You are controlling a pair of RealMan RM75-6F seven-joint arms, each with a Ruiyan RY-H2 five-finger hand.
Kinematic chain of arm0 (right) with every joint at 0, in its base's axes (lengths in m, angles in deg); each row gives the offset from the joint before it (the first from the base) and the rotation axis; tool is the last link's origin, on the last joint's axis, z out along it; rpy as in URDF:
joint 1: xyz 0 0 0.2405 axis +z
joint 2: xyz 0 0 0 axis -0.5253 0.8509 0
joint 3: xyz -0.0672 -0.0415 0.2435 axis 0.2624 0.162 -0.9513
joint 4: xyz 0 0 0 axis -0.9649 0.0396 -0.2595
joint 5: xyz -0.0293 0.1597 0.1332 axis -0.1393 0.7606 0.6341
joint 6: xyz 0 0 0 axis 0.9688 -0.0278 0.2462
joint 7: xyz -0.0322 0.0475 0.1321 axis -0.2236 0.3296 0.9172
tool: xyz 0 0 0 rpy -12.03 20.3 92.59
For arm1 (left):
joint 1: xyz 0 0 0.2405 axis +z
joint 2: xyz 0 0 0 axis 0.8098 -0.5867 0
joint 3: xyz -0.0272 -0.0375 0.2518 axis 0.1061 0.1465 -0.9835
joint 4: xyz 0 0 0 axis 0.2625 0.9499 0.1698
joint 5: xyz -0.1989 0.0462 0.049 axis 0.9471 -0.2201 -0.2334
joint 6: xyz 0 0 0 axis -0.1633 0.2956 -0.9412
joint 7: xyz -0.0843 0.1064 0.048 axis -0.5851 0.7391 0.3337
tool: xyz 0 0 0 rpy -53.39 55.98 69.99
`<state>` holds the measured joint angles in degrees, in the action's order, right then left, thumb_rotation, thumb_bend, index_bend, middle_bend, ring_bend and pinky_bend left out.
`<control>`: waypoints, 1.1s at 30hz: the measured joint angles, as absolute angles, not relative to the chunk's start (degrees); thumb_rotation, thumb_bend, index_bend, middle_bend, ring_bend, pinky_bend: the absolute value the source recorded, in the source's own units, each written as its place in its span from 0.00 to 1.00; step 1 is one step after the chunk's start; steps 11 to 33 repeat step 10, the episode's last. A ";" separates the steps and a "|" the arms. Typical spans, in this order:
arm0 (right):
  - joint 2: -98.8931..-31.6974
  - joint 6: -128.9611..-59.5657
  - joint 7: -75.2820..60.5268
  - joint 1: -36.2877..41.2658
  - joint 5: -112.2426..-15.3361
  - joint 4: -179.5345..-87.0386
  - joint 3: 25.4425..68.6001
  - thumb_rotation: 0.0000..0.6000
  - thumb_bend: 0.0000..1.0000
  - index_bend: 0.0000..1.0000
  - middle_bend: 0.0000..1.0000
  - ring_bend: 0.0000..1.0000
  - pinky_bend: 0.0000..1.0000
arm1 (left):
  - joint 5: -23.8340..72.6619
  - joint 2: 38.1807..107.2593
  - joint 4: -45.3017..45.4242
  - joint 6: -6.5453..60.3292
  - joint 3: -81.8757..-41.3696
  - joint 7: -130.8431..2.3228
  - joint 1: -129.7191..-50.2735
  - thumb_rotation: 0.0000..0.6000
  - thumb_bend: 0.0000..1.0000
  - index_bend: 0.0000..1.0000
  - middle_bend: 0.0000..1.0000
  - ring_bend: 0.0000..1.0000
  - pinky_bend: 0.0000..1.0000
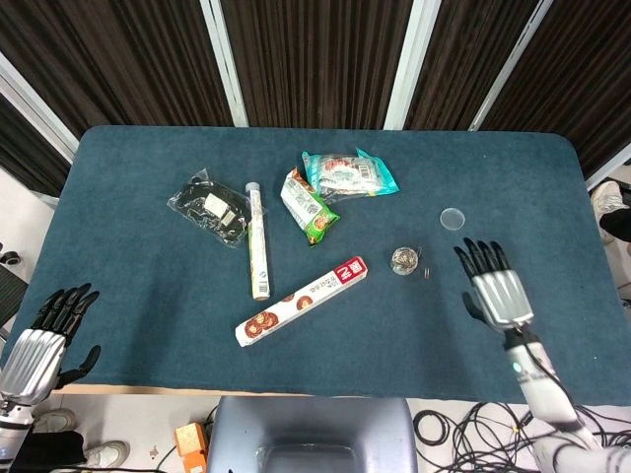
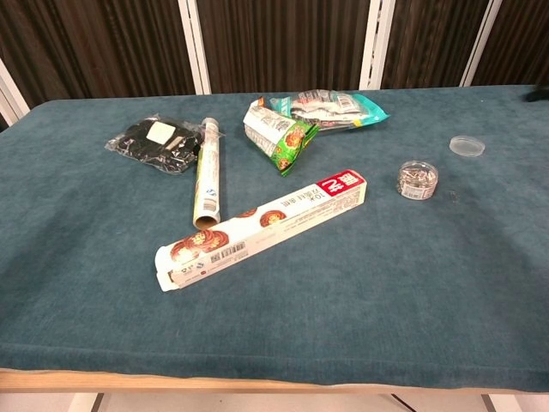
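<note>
My right hand [image 1: 496, 286] hovers over the right part of the blue table [image 1: 148, 296], fingers spread and holding nothing; it is out of the chest view. Near it is a small clear round container of metal clips [image 1: 403, 260] [image 2: 418, 179], lying to its left, with its clear lid [image 1: 453, 218] [image 2: 467, 146] apart on the cloth. My left hand [image 1: 44, 340] hangs off the table's near left corner, fingers apart and empty.
A long biscuit box [image 1: 302, 301] [image 2: 262, 227] lies mid-table. Beside it are a slim tube [image 1: 257, 241] [image 2: 207, 173], a black bagged item [image 1: 209, 207] [image 2: 159, 142], a green snack packet [image 1: 309, 206] [image 2: 279, 131] and a teal snack packet [image 1: 349, 173] [image 2: 330, 106].
</note>
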<state>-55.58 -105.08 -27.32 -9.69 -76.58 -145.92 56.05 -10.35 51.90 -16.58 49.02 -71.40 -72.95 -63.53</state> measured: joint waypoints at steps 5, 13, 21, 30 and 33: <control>-52.19 -114.32 -24.55 -18.75 -80.81 -148.37 60.25 1.00 0.40 0.00 0.00 0.00 0.00 | -11.32 52.10 -16.85 49.27 -71.67 -71.94 -63.48 1.00 0.39 0.00 0.00 0.00 0.04; -51.46 -115.77 -24.67 -20.54 -82.94 -149.90 60.74 1.00 0.40 0.00 0.00 0.00 0.00 | -12.30 52.24 -17.10 49.67 -72.02 -71.14 -63.39 1.00 0.39 0.00 0.00 0.00 0.04; -51.46 -115.77 -24.67 -20.54 -82.94 -149.90 60.74 1.00 0.40 0.00 0.00 0.00 0.00 | -12.30 52.24 -17.10 49.67 -72.02 -71.14 -63.39 1.00 0.39 0.00 0.00 0.00 0.04; -51.46 -115.77 -24.67 -20.54 -82.94 -149.90 60.74 1.00 0.40 0.00 0.00 0.00 0.00 | -12.30 52.24 -17.10 49.67 -72.02 -71.14 -63.39 1.00 0.39 0.00 0.00 0.00 0.04; -51.46 -115.77 -24.67 -20.54 -82.94 -149.90 60.74 1.00 0.40 0.00 0.00 0.00 0.00 | -12.30 52.24 -17.10 49.67 -72.02 -71.14 -63.39 1.00 0.39 0.00 0.00 0.00 0.04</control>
